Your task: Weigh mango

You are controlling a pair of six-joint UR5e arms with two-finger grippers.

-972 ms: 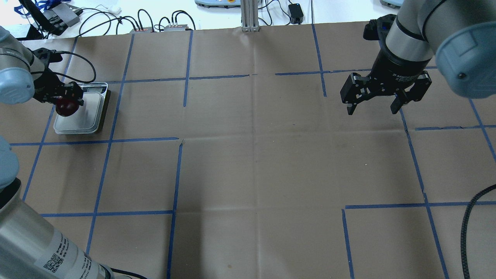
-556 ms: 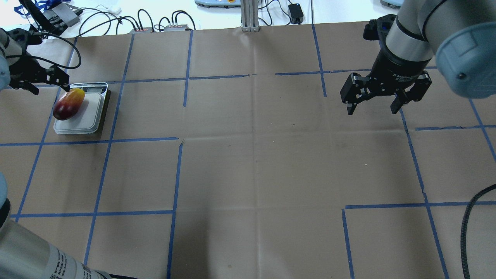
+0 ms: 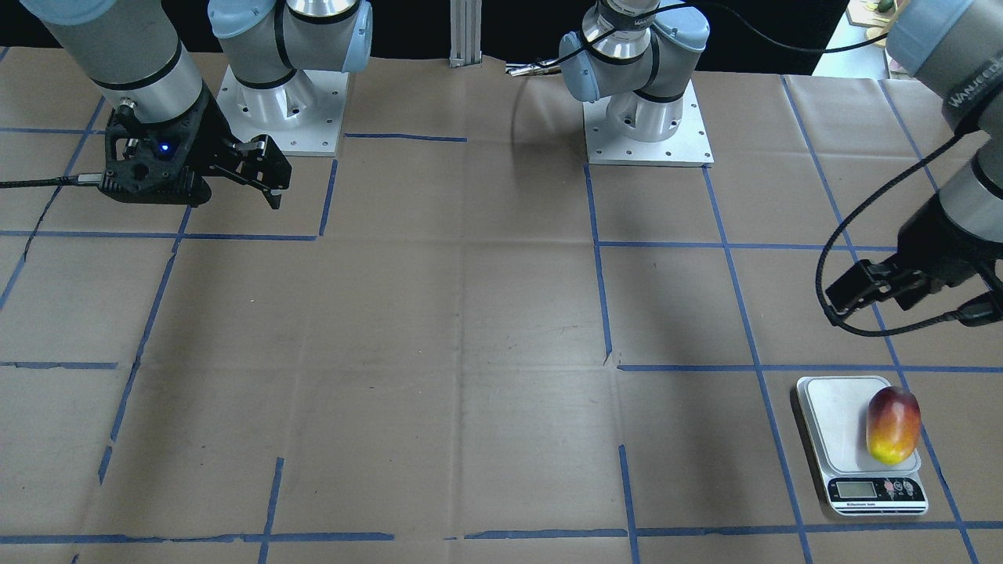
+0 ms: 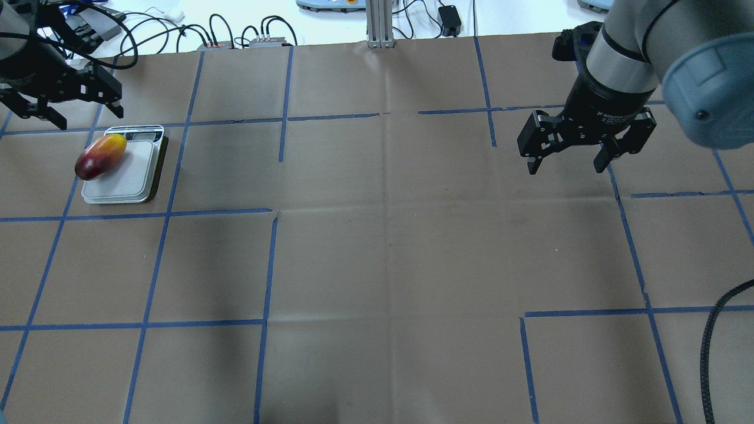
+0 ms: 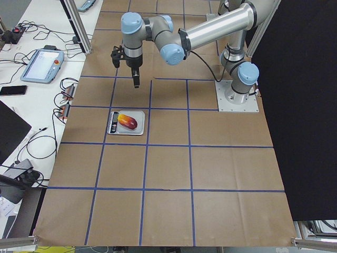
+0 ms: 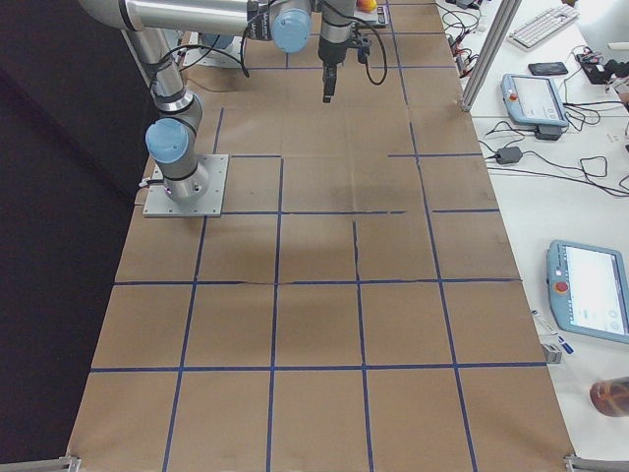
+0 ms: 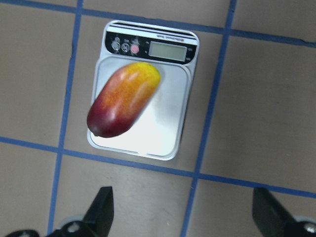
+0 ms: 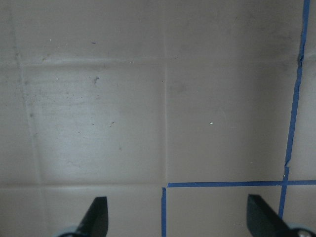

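Mango [image 4: 100, 156] lies free on the scale [image 4: 132, 176], with both sets of jaws clear of it.
We find the fruit aslant on the left part of the platform in the overhead view. Its yellow end points toward the display [image 7: 168, 49] at 1 o'clock. Its red end, at 7 o'clock, reaches the platform's edge and seems to pass a little beyond it. Nothing touches the fruit. We judge this deliberate, since a reading is sound only if the fruit bears on the platform alone. The left jaws stand wide and empty, raised off the bench [image 4: 377, 247]. In the left wrist view the mango sits at 11 to 12 o'clock from the gap between them, well apart. The right jaws, likewise wide and empty, hang well apart at 3 o'clock of the scale in the overhead view. The display's figures are too small for us to read.
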